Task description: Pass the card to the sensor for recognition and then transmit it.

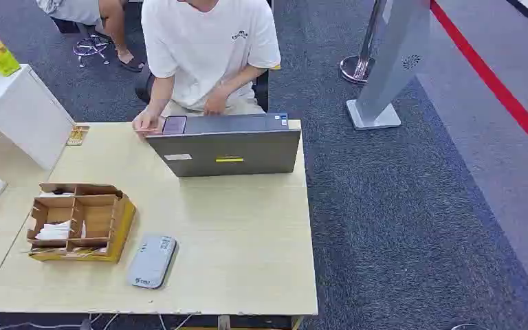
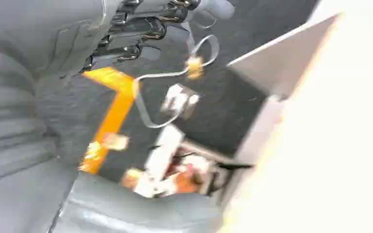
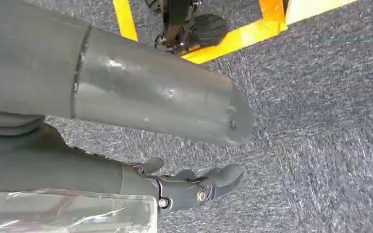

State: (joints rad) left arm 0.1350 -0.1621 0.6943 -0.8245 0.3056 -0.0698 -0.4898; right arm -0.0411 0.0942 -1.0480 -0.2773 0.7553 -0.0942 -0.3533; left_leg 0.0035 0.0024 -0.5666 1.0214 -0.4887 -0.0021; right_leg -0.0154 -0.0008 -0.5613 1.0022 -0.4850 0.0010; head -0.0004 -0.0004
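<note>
Cards [image 1: 55,232] lie white in a wooden box [image 1: 82,221] near the desk's [image 1: 247,240] left edge. Just right of the box, close to the front edge, sits a grey sensor [image 1: 152,261]; bare desktop stretches right of it. Behind, a laptop [image 1: 225,144] fronts a seated person [image 1: 206,51]. Right hand [image 3: 194,187] hangs above carpet, fingers extended, holding nothing. Left hand [image 2: 145,29] is blurred; I cannot tell its state.
</note>
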